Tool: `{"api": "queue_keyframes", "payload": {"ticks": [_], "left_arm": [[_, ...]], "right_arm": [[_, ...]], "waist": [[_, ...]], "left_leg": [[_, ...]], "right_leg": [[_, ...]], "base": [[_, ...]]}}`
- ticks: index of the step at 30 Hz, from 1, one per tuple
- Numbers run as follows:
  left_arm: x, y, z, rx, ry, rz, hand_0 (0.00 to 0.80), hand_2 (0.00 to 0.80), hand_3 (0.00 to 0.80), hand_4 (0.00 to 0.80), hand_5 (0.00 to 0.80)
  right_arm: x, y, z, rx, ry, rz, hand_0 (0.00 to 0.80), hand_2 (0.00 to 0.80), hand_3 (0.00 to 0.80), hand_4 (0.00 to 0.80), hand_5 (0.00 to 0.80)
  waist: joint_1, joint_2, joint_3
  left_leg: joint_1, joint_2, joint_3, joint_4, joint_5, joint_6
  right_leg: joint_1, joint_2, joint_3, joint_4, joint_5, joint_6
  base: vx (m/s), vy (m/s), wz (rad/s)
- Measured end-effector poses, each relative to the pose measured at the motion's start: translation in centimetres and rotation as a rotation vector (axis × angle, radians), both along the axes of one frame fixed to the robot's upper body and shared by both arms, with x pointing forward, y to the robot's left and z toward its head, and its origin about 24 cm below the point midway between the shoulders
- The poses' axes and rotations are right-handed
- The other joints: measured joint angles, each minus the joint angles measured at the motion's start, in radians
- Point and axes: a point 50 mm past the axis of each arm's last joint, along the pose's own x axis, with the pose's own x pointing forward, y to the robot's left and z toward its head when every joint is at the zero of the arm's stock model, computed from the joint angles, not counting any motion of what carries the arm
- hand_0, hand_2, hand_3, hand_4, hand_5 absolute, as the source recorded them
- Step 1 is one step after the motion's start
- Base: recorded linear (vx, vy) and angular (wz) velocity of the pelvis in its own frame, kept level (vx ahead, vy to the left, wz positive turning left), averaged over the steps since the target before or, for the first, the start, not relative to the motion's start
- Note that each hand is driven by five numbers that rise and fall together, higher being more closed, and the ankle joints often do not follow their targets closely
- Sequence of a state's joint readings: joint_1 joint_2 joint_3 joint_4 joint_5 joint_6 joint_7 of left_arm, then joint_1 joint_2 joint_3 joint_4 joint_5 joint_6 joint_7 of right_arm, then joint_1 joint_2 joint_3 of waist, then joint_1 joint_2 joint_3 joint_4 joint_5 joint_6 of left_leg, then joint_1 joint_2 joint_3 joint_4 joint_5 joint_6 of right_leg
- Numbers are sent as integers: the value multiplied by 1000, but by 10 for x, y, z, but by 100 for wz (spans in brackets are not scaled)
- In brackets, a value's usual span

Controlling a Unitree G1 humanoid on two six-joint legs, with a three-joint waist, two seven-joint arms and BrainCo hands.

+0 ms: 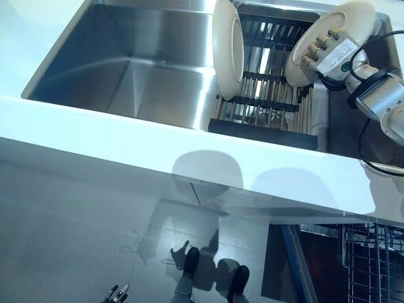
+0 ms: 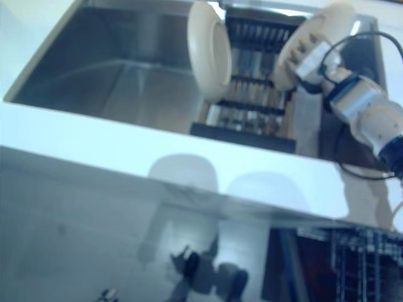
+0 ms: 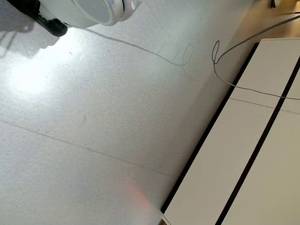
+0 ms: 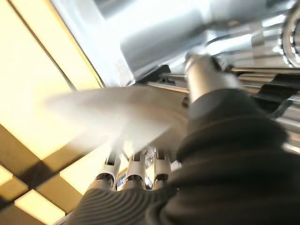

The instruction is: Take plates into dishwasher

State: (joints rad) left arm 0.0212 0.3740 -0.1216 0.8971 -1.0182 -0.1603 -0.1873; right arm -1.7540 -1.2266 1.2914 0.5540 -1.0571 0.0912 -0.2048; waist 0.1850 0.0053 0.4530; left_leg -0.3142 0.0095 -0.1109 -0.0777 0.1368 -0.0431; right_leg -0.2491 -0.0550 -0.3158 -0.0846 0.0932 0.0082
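Note:
Two cream plates stand on edge in a metal dish rack at the right end of a steel sink. The left plate stands upright by itself. My right hand is shut on the right plate, with its fingers spread on the plate's back. In the right wrist view the thumb presses the other face of that plate. My left hand hangs low by the floor at the picture's bottom edge, far from the plates.
A white countertop runs across in front of the sink. Below it at the right, a wire dishwasher rack stands pulled out over the grey floor. White cabinet fronts show in the left wrist view.

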Motion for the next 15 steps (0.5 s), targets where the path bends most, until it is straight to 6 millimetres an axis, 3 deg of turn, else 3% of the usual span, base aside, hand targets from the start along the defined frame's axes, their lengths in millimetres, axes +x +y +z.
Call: {"api": "queue_keyframes", "payload": {"ticks": [6, 15], "left_arm": [[2, 3, 4, -24, -25, 23, 0, 0, 0, 0, 0], [-3, 9, 4, -13, -10, 23, 0, 0, 0, 0, 0]], "right_arm": [[-10, -7, 26, 14, -103, -80, 800, 800, 800, 800, 800], [-10, -22, 26, 36, -104, -163, 800, 800, 800, 800, 800]], "waist": [[19, 0, 0], [24, 0, 0]], "left_leg": [[-12, -1, 0, 4, 7, 2], [-12, -1, 0, 3, 15, 2]], "right_leg": [[-2, -1, -7, 0, 0, 0], [0, -1, -12, 0, 5, 1]], "base": [[-12, 3, 9], [-5, 1, 1]]}}
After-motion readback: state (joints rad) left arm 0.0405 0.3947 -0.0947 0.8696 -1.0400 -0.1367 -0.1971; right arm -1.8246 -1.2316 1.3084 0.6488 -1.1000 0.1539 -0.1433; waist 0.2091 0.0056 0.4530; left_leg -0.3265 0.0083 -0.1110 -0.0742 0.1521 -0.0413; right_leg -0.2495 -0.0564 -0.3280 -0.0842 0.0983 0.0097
